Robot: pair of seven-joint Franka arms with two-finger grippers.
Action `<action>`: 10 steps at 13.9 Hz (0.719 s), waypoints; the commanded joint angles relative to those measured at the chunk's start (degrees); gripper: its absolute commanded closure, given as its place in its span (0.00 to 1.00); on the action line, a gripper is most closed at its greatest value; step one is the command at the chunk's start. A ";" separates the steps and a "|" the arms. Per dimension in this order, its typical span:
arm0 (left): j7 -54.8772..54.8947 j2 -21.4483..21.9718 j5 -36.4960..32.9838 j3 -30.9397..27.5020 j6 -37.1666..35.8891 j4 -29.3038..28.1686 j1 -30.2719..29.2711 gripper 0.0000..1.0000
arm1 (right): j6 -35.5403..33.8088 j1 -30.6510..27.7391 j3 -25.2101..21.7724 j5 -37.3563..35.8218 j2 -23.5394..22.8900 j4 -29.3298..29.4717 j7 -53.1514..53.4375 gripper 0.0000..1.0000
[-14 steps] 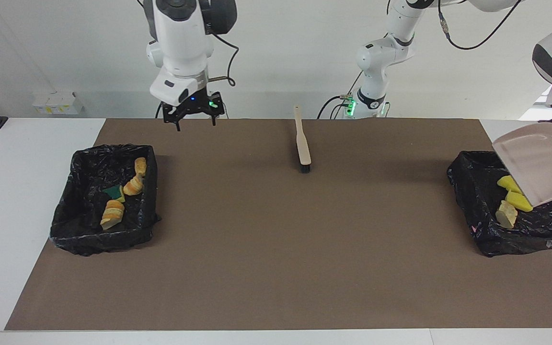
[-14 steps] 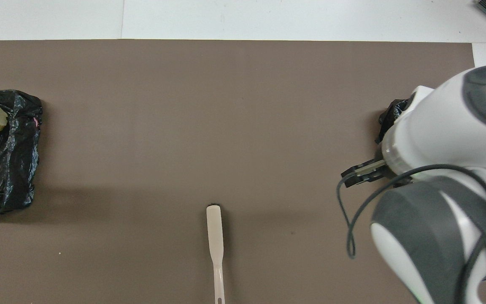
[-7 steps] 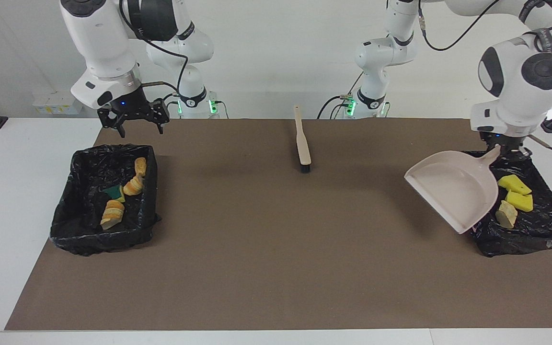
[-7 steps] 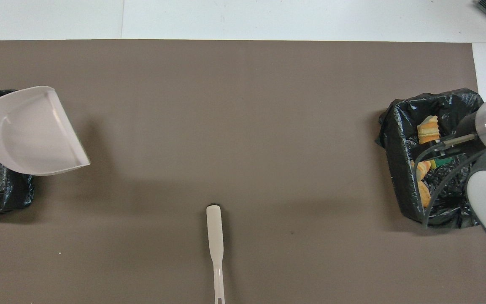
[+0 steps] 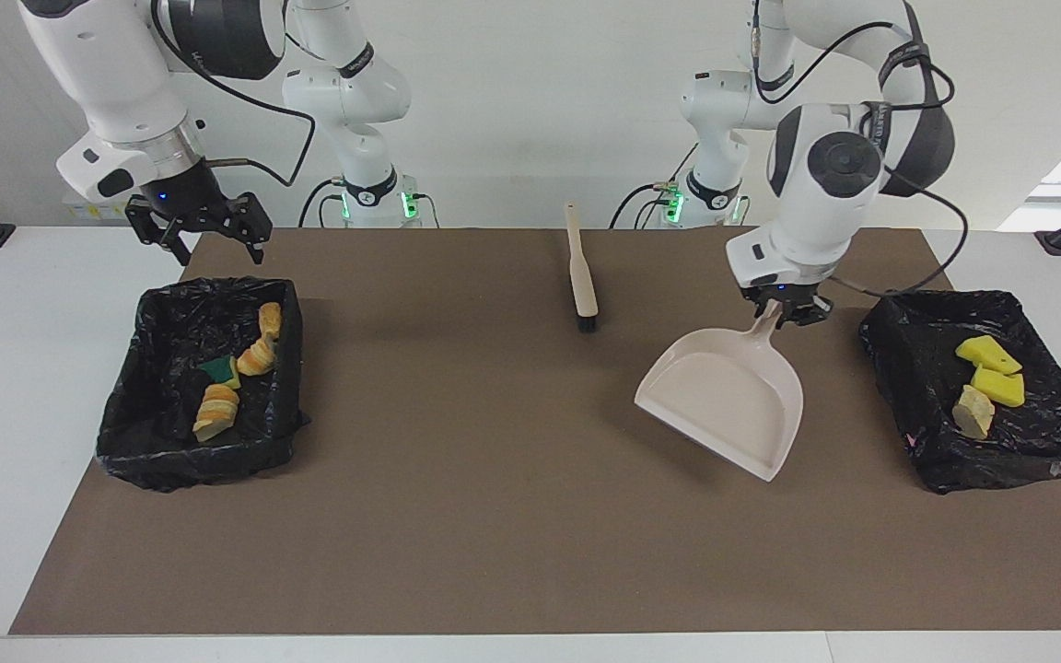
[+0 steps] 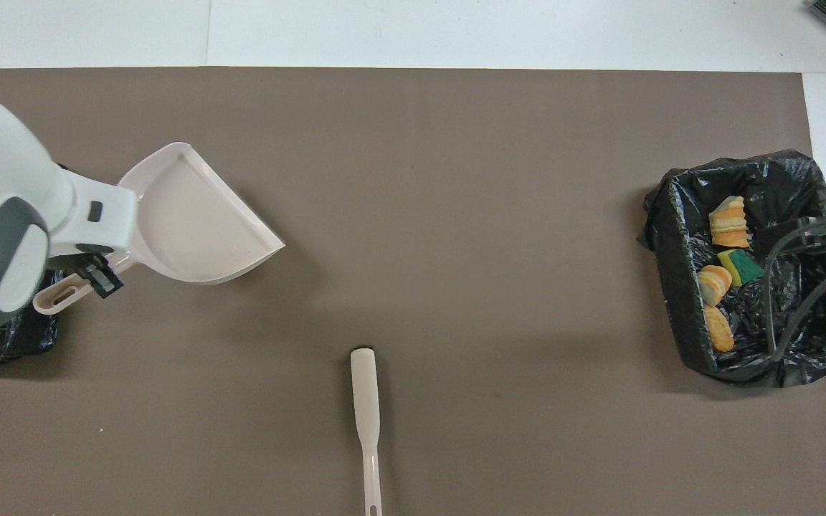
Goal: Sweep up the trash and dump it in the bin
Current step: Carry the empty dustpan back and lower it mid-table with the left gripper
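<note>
We see left gripper (image 5: pixel 784 311) pinching the dustpan (image 5: pixel 728 396) handle; right gripper (image 5: pixel 199 230) spread, waiting. Trash (image 5: pixel 986 382) binned, probably light, squashy; grip sponges mid-body.

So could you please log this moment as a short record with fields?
left pincer: shut on dustpan handle, over the mat
dustpan: empty, lifted
right pincer: open, empty, near the right arm's end bin
brush: lying on mat, unheld
trash: in both bins, none on mat
</note>
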State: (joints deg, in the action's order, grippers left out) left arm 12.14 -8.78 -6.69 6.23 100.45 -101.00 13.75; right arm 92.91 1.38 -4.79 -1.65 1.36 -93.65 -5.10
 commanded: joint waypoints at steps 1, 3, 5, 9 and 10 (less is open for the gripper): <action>-15.43 -4.83 3.77 -1.31 2.20 3.96 5.92 1.00 | 0.43 0.02 1.18 1.03 0.84 -0.04 3.34 0.00; -26.85 -9.21 4.49 -1.31 3.17 8.25 9.18 1.00 | 1.22 0.02 1.19 1.03 0.84 -0.56 3.25 0.00; -37.24 -10.64 7.19 -1.31 5.35 9.60 10.85 1.00 | 1.22 0.02 1.19 1.21 0.84 -0.65 3.87 0.00; -38.60 -10.38 10.28 -1.22 9.66 8.29 12.79 1.00 | 0.87 0.02 1.27 1.12 0.93 -0.65 3.69 0.00; -38.51 -9.86 10.72 -1.22 11.16 6.62 13.23 1.00 | 0.44 0.02 1.27 1.21 1.01 -0.65 3.69 0.00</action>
State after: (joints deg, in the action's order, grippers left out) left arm -25.71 -19.00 2.35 6.16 109.10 -93.08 25.58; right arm 93.02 1.86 -3.88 -1.35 1.76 -93.56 -2.41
